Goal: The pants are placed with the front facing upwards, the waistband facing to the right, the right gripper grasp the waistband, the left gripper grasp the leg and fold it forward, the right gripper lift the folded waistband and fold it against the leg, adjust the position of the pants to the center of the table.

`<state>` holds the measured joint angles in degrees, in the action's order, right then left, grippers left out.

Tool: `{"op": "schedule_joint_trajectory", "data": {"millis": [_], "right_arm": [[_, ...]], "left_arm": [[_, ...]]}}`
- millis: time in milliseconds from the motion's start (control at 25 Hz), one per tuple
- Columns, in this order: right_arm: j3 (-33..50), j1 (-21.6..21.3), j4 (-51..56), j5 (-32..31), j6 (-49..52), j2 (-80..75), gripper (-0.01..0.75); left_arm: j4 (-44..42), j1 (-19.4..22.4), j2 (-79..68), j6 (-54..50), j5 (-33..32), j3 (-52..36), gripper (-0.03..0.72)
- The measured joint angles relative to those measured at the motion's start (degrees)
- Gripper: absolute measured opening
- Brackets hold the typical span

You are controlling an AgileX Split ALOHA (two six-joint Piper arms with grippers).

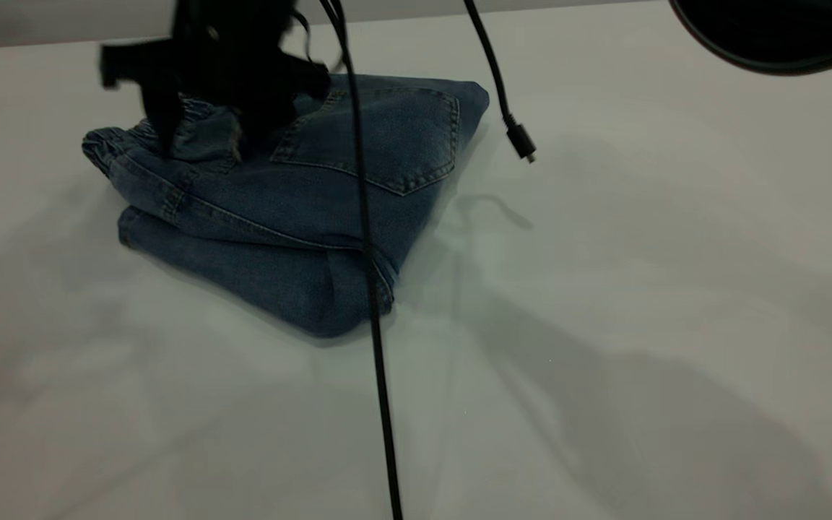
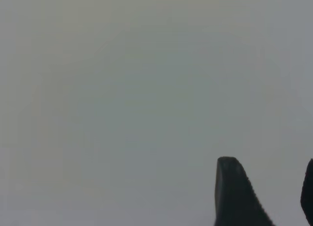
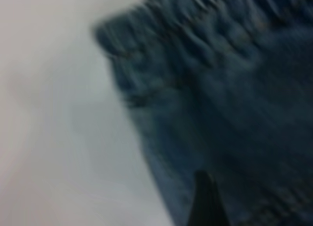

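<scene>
The pants [image 1: 300, 209] lie folded into a compact stack at the far left part of the table [image 1: 640, 303] in the exterior view, a patch back pocket [image 1: 380, 137] facing up on the top layer and a folded leg edge showing beneath it. The gathered waistband [image 1: 116, 144] sits at the stack's left end. A black gripper [image 1: 199, 108], blurred, is down on the pants just beside the waistband, its fingers against the denim; which arm it belongs to is not certain, though the right wrist view shows the waistband [image 3: 195, 25] close up with one dark fingertip [image 3: 205, 201] over the cloth, so it reads as the right gripper; whether it pinches the fabric I cannot tell. The left gripper [image 2: 266, 196] shows two dark fingers spread apart against a blank pale background, raised high and pointing sideways, holding nothing. Two black cables [image 1: 369, 274] hang across the view, one ending in a loose plug [image 1: 521, 141] above the table.
</scene>
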<state>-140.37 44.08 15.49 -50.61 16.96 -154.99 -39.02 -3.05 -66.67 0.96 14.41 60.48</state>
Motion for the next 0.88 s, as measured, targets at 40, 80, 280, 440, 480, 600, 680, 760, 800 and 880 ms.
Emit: {"op": "schedule_joint_trajectory", "data": {"millis": [40,80,280,440,480,600,680,760,800,880], "right_arm": [[-0.20,0.04,-0.30,0.64,0.00,0.13,0.407],[-0.20,0.04,-1.02,1.66,0.00,-0.01,0.407],[0.02,0.36,-1.35,-0.13,0.68,-2.07,0.406],[-0.04,1.23,-0.96,-0.16,0.32,-2.26,0.406],[-0.04,1.53,-0.60,-0.57,-0.05,-2.26,0.406],[-0.08,2.09,0.96,-3.43,-3.29,-2.20,0.406],[-0.08,2.28,0.77,-6.51,-5.82,-2.20,0.406],[-0.08,2.28,0.96,-9.50,-7.86,-2.20,0.406],[-0.08,2.28,0.96,-10.77,-7.97,-2.20,0.406],[-0.08,2.28,2.03,-11.71,-7.94,-1.87,0.406]], "left_arm": [[0.00,0.00,0.07,0.00,0.26,0.00,0.314],[0.00,0.00,0.07,0.00,0.33,0.00,0.314],[0.00,0.00,0.07,0.00,0.28,0.00,0.314],[0.00,0.00,0.07,0.02,0.12,0.00,0.314],[0.00,0.00,0.07,0.02,0.12,0.00,0.314],[0.00,0.00,0.56,0.02,0.06,0.00,0.314],[0.00,0.00,1.18,0.02,0.01,0.00,0.314],[0.00,0.00,1.73,0.02,-0.11,0.00,0.314],[0.00,0.00,1.84,0.02,-0.25,0.00,0.314],[0.00,0.00,1.90,0.02,-0.33,0.00,0.314]]}}
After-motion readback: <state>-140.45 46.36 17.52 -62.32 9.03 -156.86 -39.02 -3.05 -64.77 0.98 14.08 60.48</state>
